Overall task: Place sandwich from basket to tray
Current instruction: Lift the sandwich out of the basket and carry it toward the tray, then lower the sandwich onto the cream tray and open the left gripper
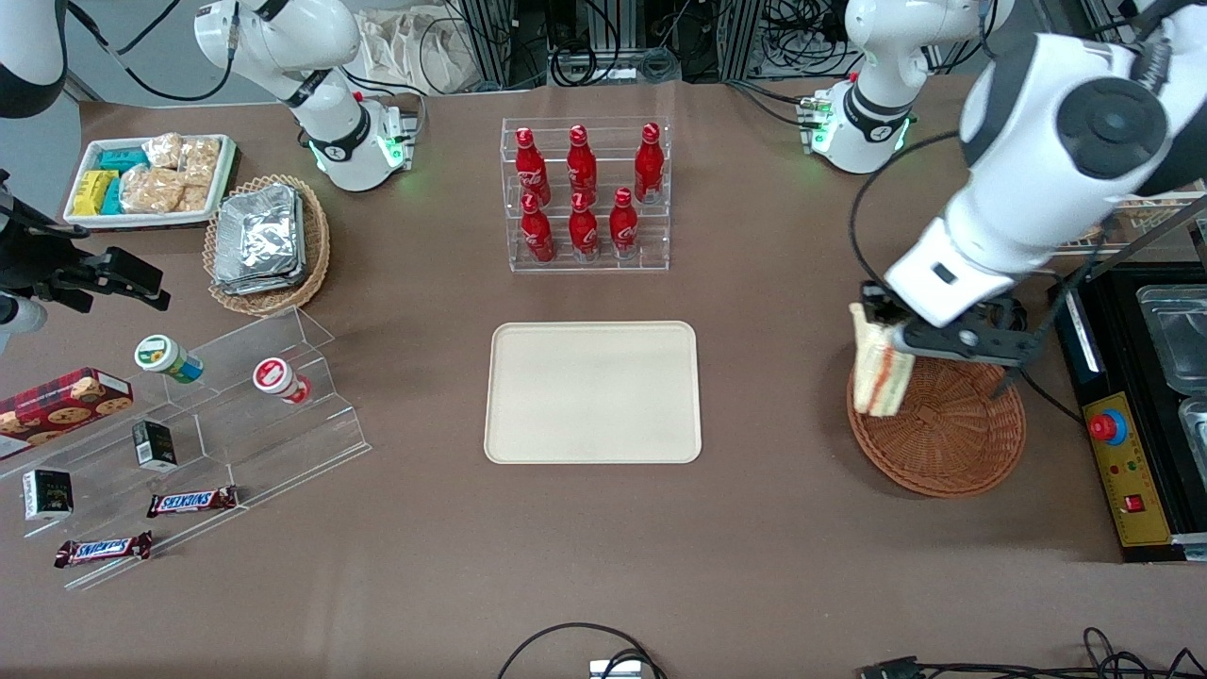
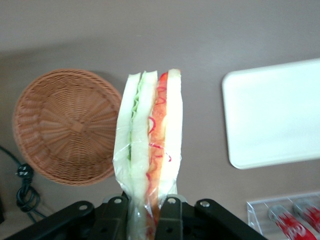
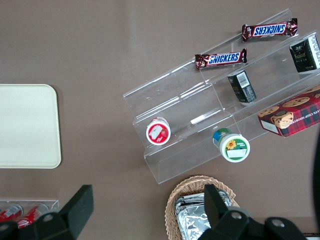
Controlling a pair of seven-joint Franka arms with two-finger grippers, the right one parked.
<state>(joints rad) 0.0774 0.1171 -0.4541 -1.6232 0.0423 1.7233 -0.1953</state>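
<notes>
Black gripper (image 2: 149,212) clamps film-wrapped triangular sandwich (image 2: 149,145) upright above the round woven wicker basket (image 1: 948,434), smooth beige rounded-corner tray (image 1: 592,392) well apart.

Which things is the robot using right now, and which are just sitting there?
Using: sandwich, held in the shut gripper above the basket; tray.
Just sitting: red bottles, Snickers bars, foil packets, cookie box.

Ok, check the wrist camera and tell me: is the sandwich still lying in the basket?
No, the gripper is shut on the sandwich and holds it up clear of the basket, which has nothing in it.
</notes>
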